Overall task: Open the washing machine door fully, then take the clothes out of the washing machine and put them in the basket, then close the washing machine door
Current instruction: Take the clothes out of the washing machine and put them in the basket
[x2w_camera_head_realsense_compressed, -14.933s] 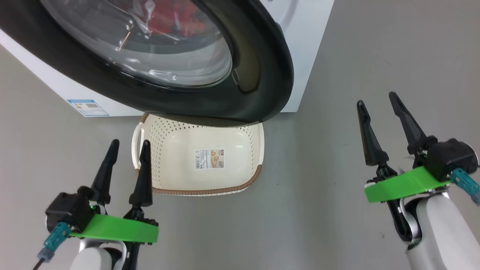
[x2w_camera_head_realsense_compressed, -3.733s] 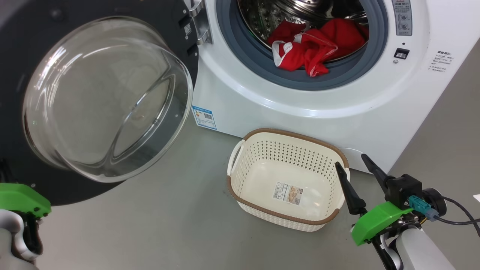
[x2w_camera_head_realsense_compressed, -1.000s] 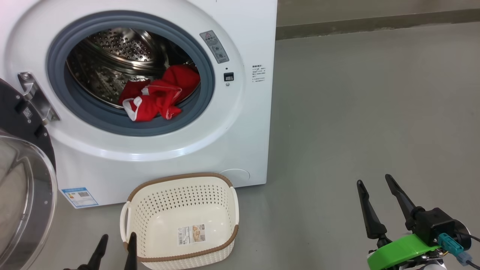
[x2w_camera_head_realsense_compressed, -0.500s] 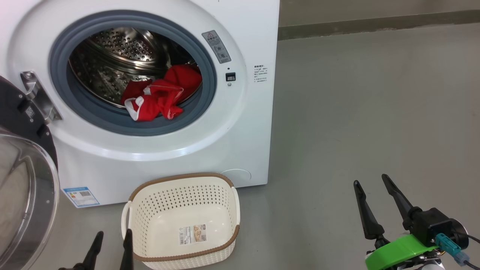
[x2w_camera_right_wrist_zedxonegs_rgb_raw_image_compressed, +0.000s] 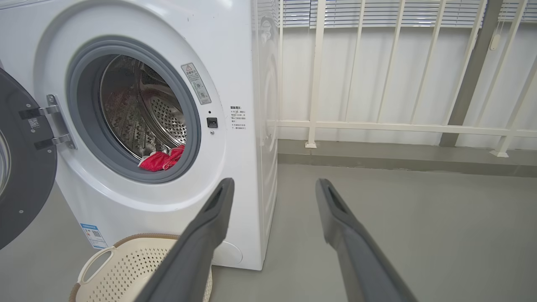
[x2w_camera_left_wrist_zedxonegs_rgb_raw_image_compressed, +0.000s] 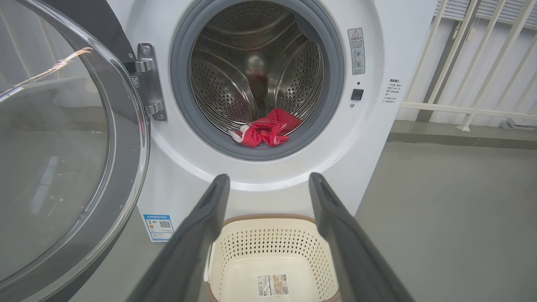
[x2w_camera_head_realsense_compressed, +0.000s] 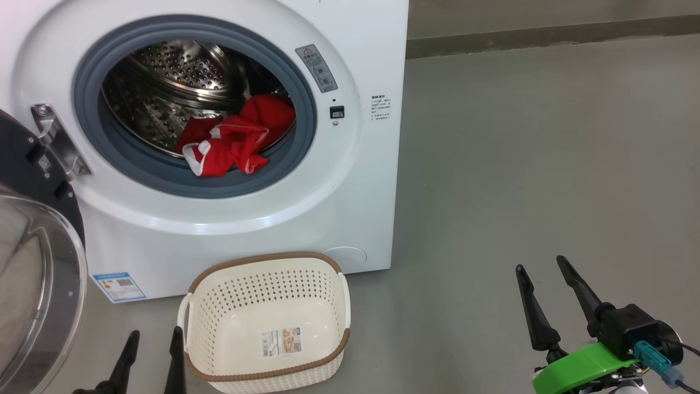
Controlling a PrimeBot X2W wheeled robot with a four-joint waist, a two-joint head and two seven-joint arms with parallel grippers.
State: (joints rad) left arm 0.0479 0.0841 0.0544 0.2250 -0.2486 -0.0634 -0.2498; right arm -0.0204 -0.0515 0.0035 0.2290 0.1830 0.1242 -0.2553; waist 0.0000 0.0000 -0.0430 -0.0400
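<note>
left hand released, empty, basket just right of it, clothes ahead in washing machine; right hand released too

- The washing machine door runs off the left edge of the head view, which cuts away much of its glass bowl and black rim.
- The washing machine is cut off at the top edge.
- The left gripper is cut off at the bottom edge just below its fingers.
- In the left wrist view, the near end of the basket is cut off.
- In the right wrist view, the grey rubber ring hides the lower part of the clothes.
- The print on the blue label and the paper label is too small to read.
</note>
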